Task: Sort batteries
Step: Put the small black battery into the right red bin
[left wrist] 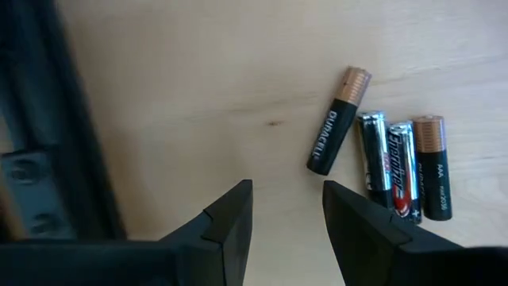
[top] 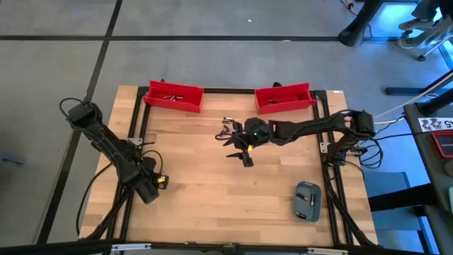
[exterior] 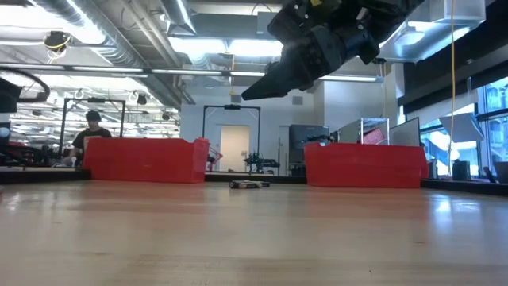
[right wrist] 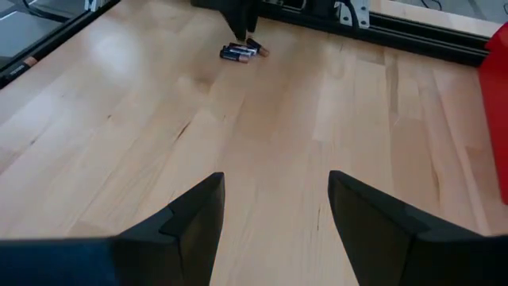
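Four batteries (left wrist: 381, 163) lie in a loose cluster on the wooden surface (top: 212, 184) near its left edge, just ahead of the left gripper (left wrist: 287, 208), whose fingers (left wrist: 230, 218) are spread apart and grasp nothing; one copper-topped cell lies tilted a little apart from the other three, which rest side by side. The right gripper (right wrist: 274, 210) hangs above the middle of the surface, its fingers (right wrist: 194, 214) also spread and empty, with bare wood beneath it. Two red bins (top: 174, 96) stand along the far edge, well apart from each other, and some small dark items lie on the surface between them. A grey-blue case (top: 308, 200) rests near the right front corner. Black frame rails (right wrist: 413, 32) border the surface. In the low view a person (exterior: 91, 135) shows in the room behind the left bin.
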`<control>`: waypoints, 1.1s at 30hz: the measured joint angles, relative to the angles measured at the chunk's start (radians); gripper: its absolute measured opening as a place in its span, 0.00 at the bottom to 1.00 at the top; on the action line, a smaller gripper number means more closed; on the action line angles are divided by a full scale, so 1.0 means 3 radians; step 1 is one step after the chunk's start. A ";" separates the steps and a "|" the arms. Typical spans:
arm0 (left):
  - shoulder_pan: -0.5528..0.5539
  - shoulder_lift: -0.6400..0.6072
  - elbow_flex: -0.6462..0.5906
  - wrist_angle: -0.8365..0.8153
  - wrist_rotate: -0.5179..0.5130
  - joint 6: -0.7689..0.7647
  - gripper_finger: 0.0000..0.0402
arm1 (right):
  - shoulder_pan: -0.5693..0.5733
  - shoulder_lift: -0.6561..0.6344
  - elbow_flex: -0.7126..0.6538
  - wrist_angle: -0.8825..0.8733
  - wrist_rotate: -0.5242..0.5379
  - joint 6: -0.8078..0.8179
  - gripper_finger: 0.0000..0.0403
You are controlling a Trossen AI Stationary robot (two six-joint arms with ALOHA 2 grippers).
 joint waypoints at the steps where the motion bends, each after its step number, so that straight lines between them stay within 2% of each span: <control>1: 0.0001 0.0000 -0.0033 0.0050 0.0000 0.0000 0.36 | 0.0000 0.0000 0.0000 0.0001 0.0000 0.0000 0.56; 24: 0.0000 -0.0003 -0.0110 0.0039 -0.0026 0.0084 0.36 | -0.0003 0.0000 0.0000 0.0020 -0.0001 0.0034 0.56; 33: 0.0000 -0.0023 -0.0116 -0.0021 -0.0187 0.0161 0.36 | -0.0003 0.0000 0.0000 0.0026 -0.0001 0.0034 0.56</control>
